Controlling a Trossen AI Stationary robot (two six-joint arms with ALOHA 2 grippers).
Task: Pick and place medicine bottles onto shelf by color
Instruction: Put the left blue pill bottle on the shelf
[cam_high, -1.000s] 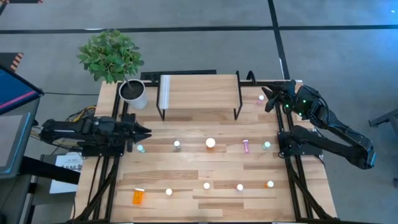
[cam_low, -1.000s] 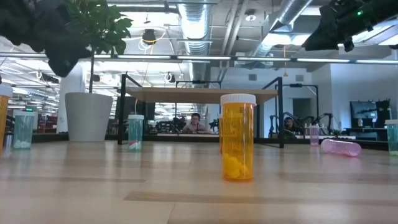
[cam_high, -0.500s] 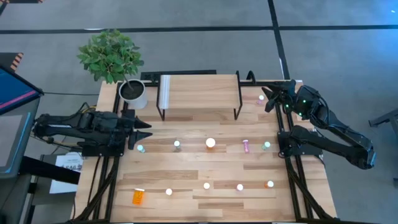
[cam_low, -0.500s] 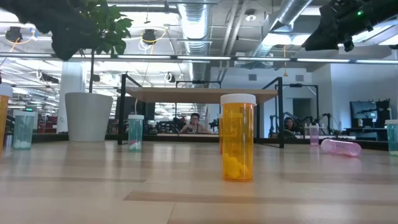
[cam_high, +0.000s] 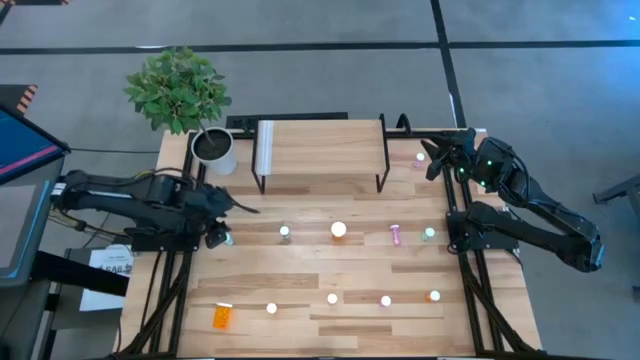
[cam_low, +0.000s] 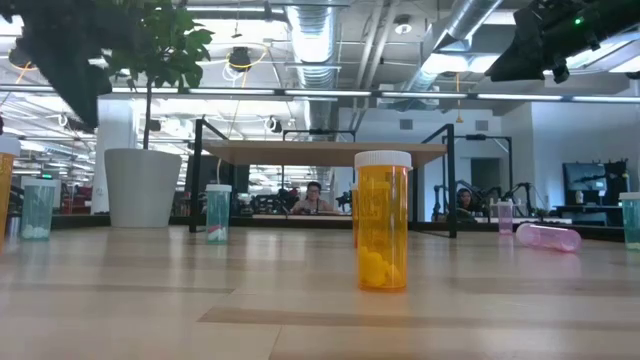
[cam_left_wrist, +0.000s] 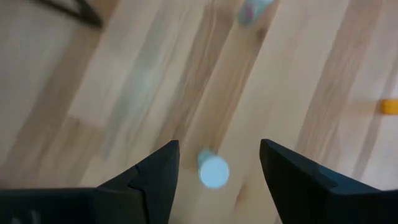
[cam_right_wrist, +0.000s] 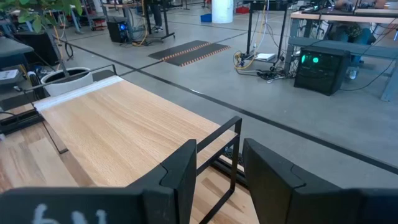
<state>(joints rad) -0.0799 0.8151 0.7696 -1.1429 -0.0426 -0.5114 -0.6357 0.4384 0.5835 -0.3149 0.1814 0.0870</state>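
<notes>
— Now, entry one: what is changing at the frame's left?
— Dark left gripper (cam_left_wrist: 214, 163) is spreading its jaws and tipping down over the teal white-capped bottle (cam_high: 226, 239), nothing grasped yet.
— Meaning?
— Pickup is likely beginning; low light-wood shelf (cam_high: 320, 148) is standing bare, upper centre. Right gripper (cam_right_wrist: 217, 165) is waiting parted.

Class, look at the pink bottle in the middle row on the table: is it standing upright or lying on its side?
Lying on its side. From above the pink bottle shows its full length; the low view shows it flat on the table.
</notes>
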